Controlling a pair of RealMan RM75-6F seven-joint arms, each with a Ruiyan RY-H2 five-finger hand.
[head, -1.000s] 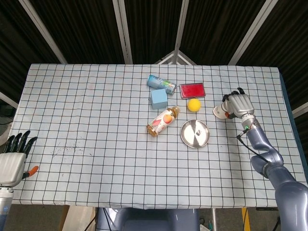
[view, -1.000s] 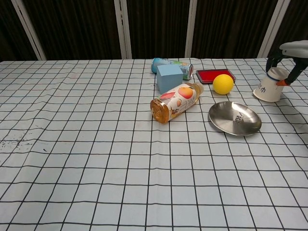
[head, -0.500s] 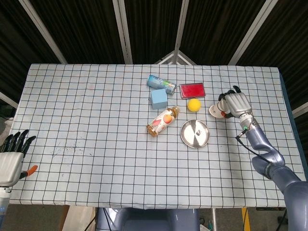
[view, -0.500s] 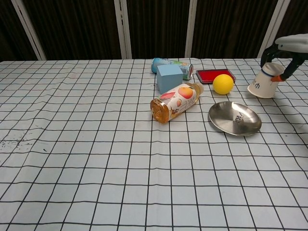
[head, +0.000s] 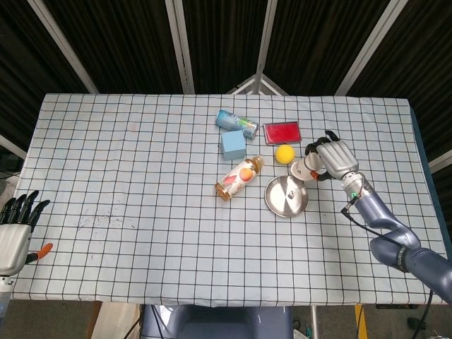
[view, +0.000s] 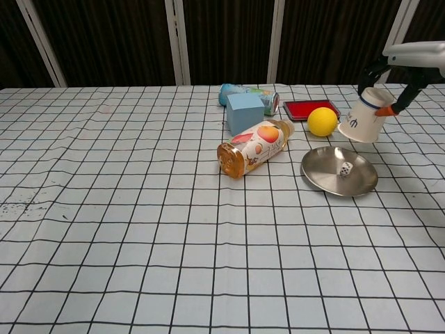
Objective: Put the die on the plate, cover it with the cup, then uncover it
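A small white die [view: 345, 168] lies on the round steel plate [view: 323, 177], also seen in the head view as the plate [head: 277, 203]. My right hand [head: 333, 157] holds a white paper cup [view: 363, 120] upside down and tilted, lifted above the plate's far right rim. In the head view the cup [head: 302, 169] hangs between the plate and the yellow ball [head: 284, 154]. My left hand [head: 14, 233] is at the table's near left corner, fingers apart, holding nothing.
A peach drink bottle [view: 253, 147] lies on its side left of the plate. Behind it stand a blue block [view: 244, 111], a lying can [view: 250, 94] and a red flat box [view: 309, 108]. The checked cloth covers the table.
My right hand has lifted the cup off the cloth and carried it left toward the plate. My left hand has stayed in place.
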